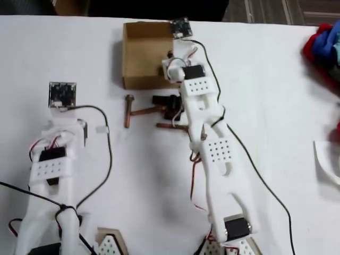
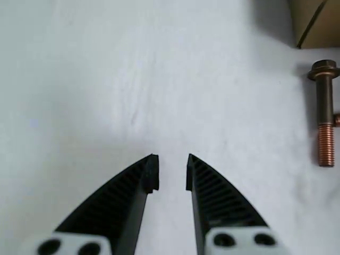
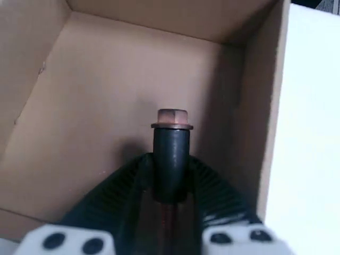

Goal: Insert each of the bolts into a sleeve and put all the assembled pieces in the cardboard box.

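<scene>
- Handling: we judged the bolt (image 3: 171, 118) in its black sleeve (image 3: 171, 159) to be rigid, not fragile, and fairly heavy for so small a piece. The coppery metal looked smooth and probably slippery. We therefore judged the sleeve body the safer place to hold it, since a wide flange under the bolt head rested on the sleeve's end.
- Position: the assembled piece hung inside the cardboard box (image 3: 255, 106), above its floor. The bolt head pointed away from the fingers, and the piece touched neither wall.
- Right gripper (image 3: 170, 178): it was clamped on the sleeve, with the jaws held apart only by the sleeve's width. Part of the sleeve and the bolt head stood out beyond the tips.
- Left gripper (image 2: 169, 172): its fingers stood slightly apart with nothing between them, over the bare table (image 2: 106, 79). A loose bolt (image 2: 325, 117) lay well off to one side.
- High view: further bolts (image 1: 129, 111) and spare sleeves (image 1: 161, 100) lay on the table just beside the box.
</scene>
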Tool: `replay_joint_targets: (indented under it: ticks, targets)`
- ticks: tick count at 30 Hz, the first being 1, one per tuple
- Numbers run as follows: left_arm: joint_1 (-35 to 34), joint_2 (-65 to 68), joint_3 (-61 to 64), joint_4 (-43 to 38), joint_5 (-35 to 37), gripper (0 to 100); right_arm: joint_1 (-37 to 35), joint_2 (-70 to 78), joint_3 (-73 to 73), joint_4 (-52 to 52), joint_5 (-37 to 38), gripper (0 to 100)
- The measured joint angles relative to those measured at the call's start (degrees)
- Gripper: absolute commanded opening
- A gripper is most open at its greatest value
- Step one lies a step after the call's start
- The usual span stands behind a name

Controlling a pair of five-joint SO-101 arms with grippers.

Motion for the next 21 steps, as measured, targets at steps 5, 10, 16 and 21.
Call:
replay_joint_targets:
  ticks: [5, 10, 16, 21]
  targets:
    - [0.0, 0.0, 0.35, -0.09, 0.0, 11, -0.97, -0.09, -0.09, -0.09, 0.0, 10.7]
    - [-0.09, 0.0, 0.35, -0.09, 0.0, 11, -0.88, -1.76, -0.18, -0.09, 0.0, 8.6]
    - [0.0, 0.0, 0.35, -0.09, 0.0, 11, 2.81, -5.45, -0.18, -0.09, 0.0, 1.8]
    - [0.0, 0.0, 0.35, -0.09, 0.0, 11, 9.05, -5.45, -0.18, -0.09, 0.0, 1.9]
